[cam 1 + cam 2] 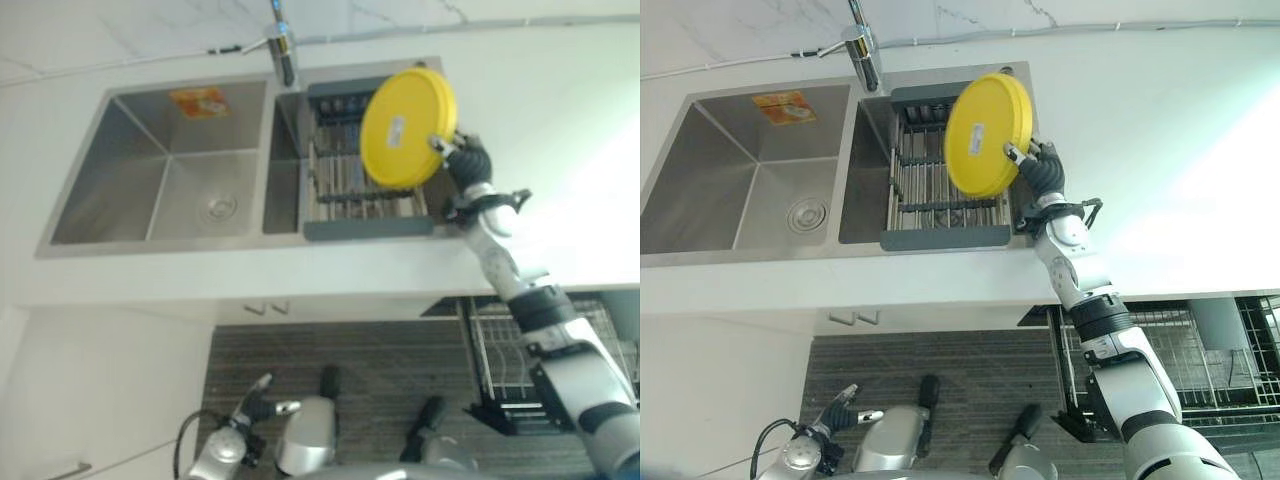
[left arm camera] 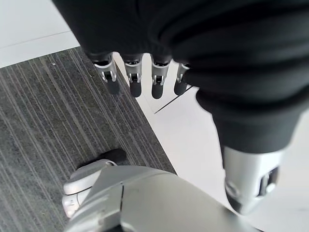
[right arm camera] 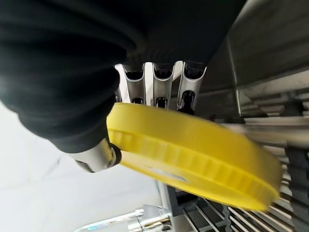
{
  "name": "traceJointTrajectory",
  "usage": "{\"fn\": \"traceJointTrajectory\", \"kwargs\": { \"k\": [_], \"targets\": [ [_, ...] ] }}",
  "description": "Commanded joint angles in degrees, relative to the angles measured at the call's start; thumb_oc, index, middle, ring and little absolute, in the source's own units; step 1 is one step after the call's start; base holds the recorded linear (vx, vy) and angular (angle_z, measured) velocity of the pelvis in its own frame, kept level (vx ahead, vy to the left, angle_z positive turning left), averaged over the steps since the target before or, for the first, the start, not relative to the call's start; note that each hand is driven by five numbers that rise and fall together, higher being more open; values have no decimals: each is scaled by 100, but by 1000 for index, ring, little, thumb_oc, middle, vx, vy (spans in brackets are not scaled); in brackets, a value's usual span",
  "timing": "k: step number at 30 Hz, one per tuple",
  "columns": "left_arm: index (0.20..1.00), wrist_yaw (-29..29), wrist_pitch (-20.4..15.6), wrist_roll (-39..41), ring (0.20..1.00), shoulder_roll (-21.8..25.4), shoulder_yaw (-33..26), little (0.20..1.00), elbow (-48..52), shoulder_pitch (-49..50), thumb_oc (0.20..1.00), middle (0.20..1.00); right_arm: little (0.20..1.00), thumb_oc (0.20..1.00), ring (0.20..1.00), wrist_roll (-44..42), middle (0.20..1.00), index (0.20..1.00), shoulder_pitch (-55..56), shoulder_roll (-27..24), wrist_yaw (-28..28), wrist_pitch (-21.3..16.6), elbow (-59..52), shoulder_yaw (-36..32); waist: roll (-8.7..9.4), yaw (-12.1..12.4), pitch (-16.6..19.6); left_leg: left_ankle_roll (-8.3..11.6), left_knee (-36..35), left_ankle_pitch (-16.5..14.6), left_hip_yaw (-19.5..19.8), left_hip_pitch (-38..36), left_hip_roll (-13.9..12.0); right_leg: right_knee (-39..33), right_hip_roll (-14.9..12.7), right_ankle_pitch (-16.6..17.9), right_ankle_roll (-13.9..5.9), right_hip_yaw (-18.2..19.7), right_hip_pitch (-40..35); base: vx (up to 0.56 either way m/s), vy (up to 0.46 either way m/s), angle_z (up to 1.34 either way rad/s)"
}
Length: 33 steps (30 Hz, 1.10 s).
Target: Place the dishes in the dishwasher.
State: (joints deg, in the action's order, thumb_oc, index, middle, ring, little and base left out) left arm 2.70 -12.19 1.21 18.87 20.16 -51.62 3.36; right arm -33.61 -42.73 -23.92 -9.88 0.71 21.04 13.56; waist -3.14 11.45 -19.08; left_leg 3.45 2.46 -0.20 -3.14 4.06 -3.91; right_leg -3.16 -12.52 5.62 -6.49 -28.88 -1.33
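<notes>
Silver fingers of the left hand (image 2: 145, 77) hung straight and relaxed at the lower left of the head views, holding nothing. Farther up, right of centre, the right hand (image 1: 1040, 170) reached out on a long arm and pinched the rim of the yellow plate (image 1: 985, 135) between thumb and curled fingers — the plate tilted on edge above the drying rack (image 1: 945, 195) in the sink (image 1: 700, 215). Judged from that thin edge grip, the plate could swing or slip free on the way down to the dishwasher rack (image 1: 1200, 350) at lower right — or clip the counter (image 1: 1160, 150).
</notes>
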Motion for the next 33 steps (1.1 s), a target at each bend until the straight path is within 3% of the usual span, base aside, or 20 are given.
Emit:
{"fn": "traceJointTrajectory", "kwargs": {
  "k": [1,15,19,25,29,33],
  "targets": [
    [1000,97,-46,181,1000,203,386,1000,118,-133,1000,1000,200,200,200,108,200,200,-534,-188,3,-140,240,71,45,204,88,255,-209,299,-286,421,-401,738,-945,-539,-620,137,-136,0,0,0],
    [1000,103,13,206,1000,205,385,1000,194,-144,1000,1000,200,200,200,-11,200,200,-567,-117,-2,-184,270,68,17,204,42,247,-216,303,-271,419,-381,775,-953,-542,-608,153,-99,-1,1,1],
    [1000,116,27,199,1000,194,371,1000,182,-106,1000,1000,200,200,200,-454,200,200,-457,-72,38,-237,198,27,28,175,69,238,-242,295,-287,370,-380,758,-930,-549,-607,185,-110,0,0,0],
    [1000,194,119,269,1000,156,371,1000,131,-95,1000,1000,200,200,200,-2420,200,200,-55,427,104,-860,-332,-263,42,76,142,213,-303,278,-383,247,-408,731,-890,-549,-597,234,-117,-4,-6,0],
    [1000,308,100,275,1000,69,299,1000,-41,-3,1000,1000,200,200,200,-2813,200,200,356,705,-40,-1300,-828,-409,76,-31,263,195,-341,269,-516,139,-463,665,-854,-508,-599,243,-129,-23,-57,-7],
    [1000,320,113,296,1000,-9,210,1000,-233,42,1000,1000,200,200,200,-2900,200,200,688,841,-163,-1427,-1155,-468,118,-172,382,187,-318,209,-656,-15,-539,723,-752,-650,-574,311,-165,-39,-68,-15]
  ]
}}
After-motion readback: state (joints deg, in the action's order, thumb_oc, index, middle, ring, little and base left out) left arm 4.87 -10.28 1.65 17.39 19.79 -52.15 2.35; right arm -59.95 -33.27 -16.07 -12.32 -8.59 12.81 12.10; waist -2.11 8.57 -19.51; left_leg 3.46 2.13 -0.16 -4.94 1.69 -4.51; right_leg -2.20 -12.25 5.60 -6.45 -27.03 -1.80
